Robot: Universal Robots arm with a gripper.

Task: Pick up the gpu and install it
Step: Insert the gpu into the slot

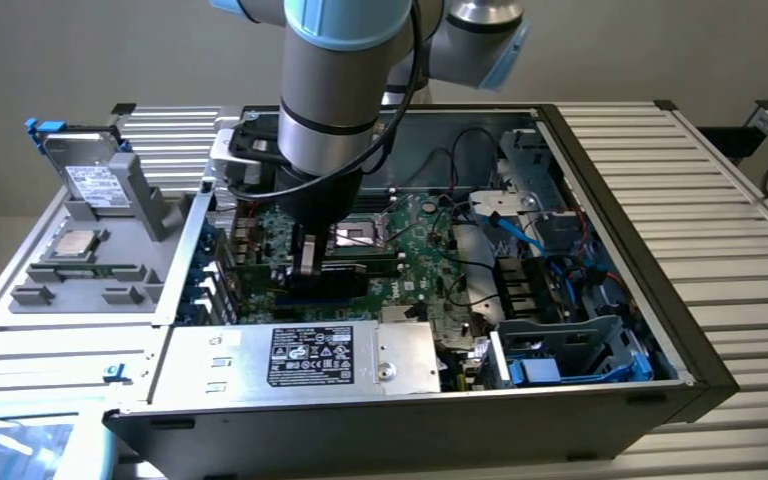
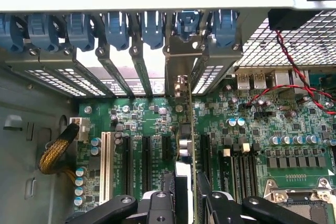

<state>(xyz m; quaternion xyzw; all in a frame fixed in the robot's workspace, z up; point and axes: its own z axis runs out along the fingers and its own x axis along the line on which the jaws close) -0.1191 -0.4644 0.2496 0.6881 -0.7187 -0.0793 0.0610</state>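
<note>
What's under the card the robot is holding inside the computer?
Under the gpu, held edge-on in the gripper, lies the green motherboard with its black expansion slots. The slot right beneath the card is covered, so you can't tell if it is plugged in.

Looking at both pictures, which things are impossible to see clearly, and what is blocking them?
- Whether the gpu is fully seated in its slot: in the wrist view it stands edge-on and the gripper covers its near end.
- The gpu's fan side: in the exterior view the arm stands in front of it.
- Text on the power supply label: too small in the exterior view.
</note>
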